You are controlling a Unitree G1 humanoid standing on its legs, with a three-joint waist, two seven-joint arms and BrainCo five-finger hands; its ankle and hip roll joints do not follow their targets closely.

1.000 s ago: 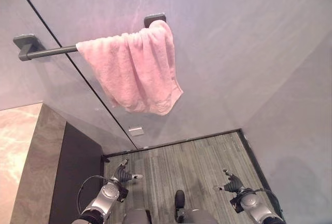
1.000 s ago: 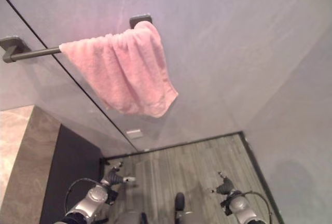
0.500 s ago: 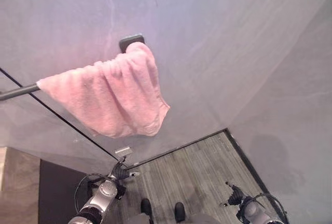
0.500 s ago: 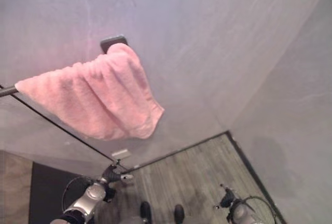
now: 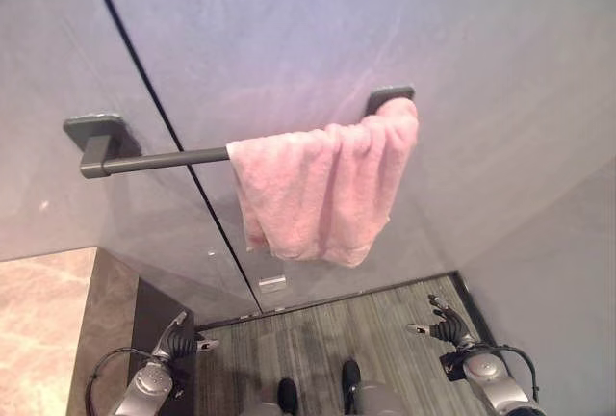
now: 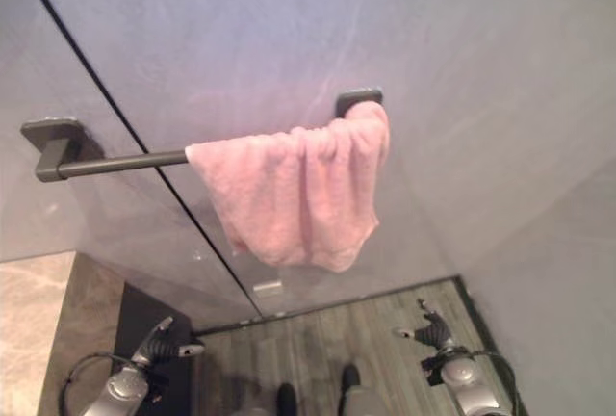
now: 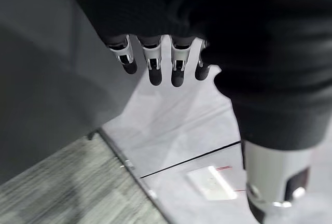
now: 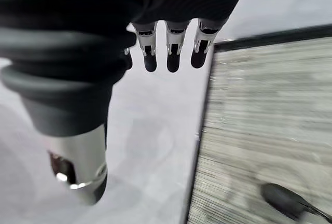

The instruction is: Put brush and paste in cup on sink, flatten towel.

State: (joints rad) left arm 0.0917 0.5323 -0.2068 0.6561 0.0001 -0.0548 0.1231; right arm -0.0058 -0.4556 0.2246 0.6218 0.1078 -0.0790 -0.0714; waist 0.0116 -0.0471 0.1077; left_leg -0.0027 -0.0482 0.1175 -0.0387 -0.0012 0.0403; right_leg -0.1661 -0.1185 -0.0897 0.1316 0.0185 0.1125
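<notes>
- The pink terry towel [image 5: 318, 190] hangs bunched and creased over the right half of a dark round towel bar [image 5: 164, 158], gathered against the bar's right wall bracket [image 5: 389, 98].
- The bar is fixed on a smooth grey wall [image 5: 289, 31] crossed by a thin dark seam.
- The left hand [image 5: 176, 341] hangs low beside a dark cabinet [image 5: 144, 329] topped with beige marbled stone; its fingers [image 7: 151, 66] are straight and hold nothing.
- The right hand [image 5: 445, 325] hangs low over grey wood-grain floor [image 5: 318, 339]; its fingers [image 8: 172, 53] are straight and hold nothing.
</notes>
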